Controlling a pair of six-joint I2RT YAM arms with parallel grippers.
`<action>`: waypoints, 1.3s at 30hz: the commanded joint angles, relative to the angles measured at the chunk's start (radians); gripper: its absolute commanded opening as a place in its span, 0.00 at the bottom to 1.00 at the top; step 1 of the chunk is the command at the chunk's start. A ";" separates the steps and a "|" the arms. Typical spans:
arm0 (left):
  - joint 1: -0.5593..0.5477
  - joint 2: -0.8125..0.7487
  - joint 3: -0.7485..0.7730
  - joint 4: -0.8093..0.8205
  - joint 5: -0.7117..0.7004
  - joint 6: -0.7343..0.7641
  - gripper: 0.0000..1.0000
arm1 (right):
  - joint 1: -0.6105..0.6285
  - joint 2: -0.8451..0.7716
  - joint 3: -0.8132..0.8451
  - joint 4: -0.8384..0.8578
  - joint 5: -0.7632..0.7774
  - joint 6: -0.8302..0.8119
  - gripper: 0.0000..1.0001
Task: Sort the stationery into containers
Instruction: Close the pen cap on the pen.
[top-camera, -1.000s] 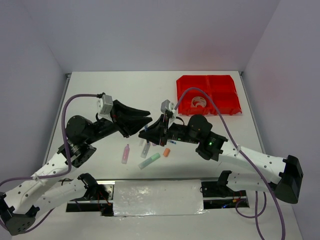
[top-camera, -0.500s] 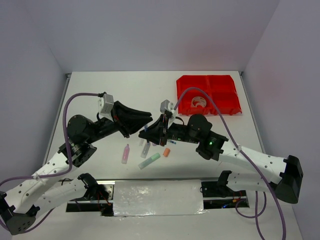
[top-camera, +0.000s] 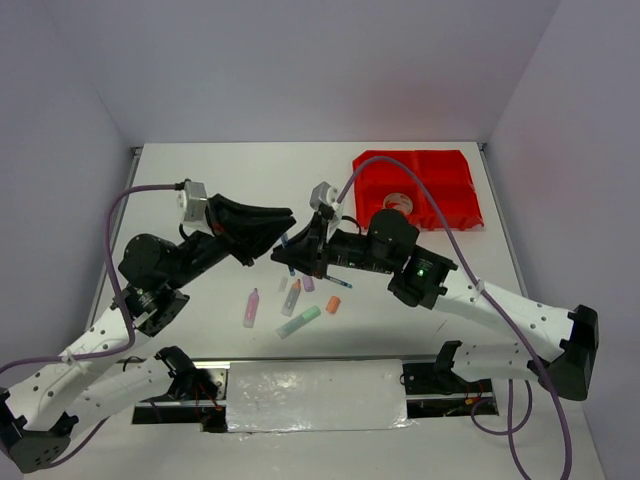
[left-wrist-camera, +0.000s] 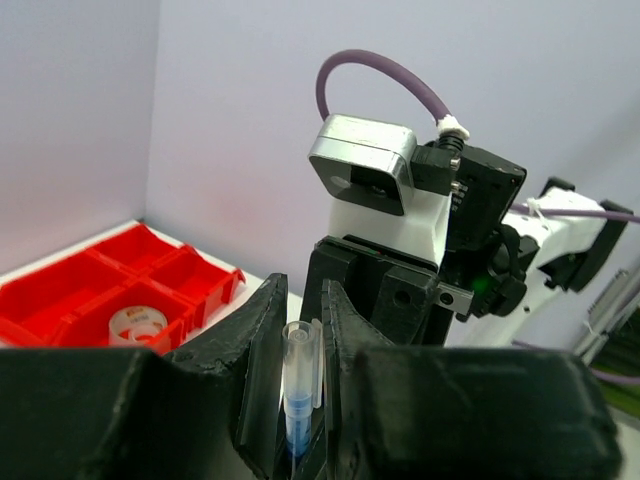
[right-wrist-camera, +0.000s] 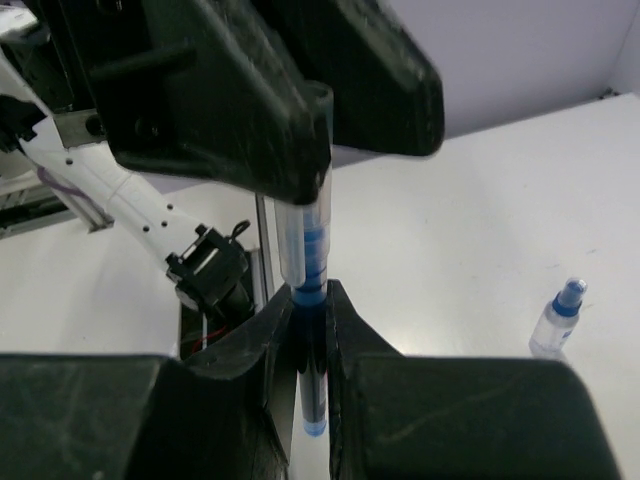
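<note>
Both grippers hold one blue pen (right-wrist-camera: 312, 352) in the air over the table's middle. My right gripper (right-wrist-camera: 312, 300) is shut on its dark blue barrel. My left gripper (left-wrist-camera: 300, 312) is shut on the pen's clear cap (left-wrist-camera: 300, 372), end to end with the right one. In the top view the left gripper (top-camera: 283, 228) and the right gripper (top-camera: 286, 254) meet tip to tip. Below them lie a pink highlighter (top-camera: 250, 307), a green highlighter (top-camera: 299, 321), an orange-tipped highlighter (top-camera: 291, 296), an orange piece (top-camera: 333, 305) and a purple piece (top-camera: 308, 284). The red containers (top-camera: 455, 205) stand at the far right.
A tape roll (top-camera: 397, 203) lies in a near-left bin of the containers, partly behind the right arm's cable. A small blue-capped bottle (right-wrist-camera: 557, 318) stands on the table in the right wrist view. A thin pen (top-camera: 338, 283) lies under the right arm.
The left jaws closed onto the pen's cap. Both grippers rose and shifted slightly away from the table's near edge, uncovering the orange-tipped highlighter and purple piece.
</note>
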 joint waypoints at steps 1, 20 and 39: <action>-0.007 0.014 -0.044 -0.129 0.015 -0.026 0.00 | -0.024 -0.005 0.162 0.189 0.042 -0.036 0.00; -0.079 0.012 -0.262 -0.142 -0.102 -0.042 0.00 | -0.078 0.085 0.498 0.274 0.054 0.030 0.00; -0.106 0.029 0.126 -0.473 -0.315 0.024 0.29 | -0.081 -0.016 0.052 0.121 -0.139 0.021 0.00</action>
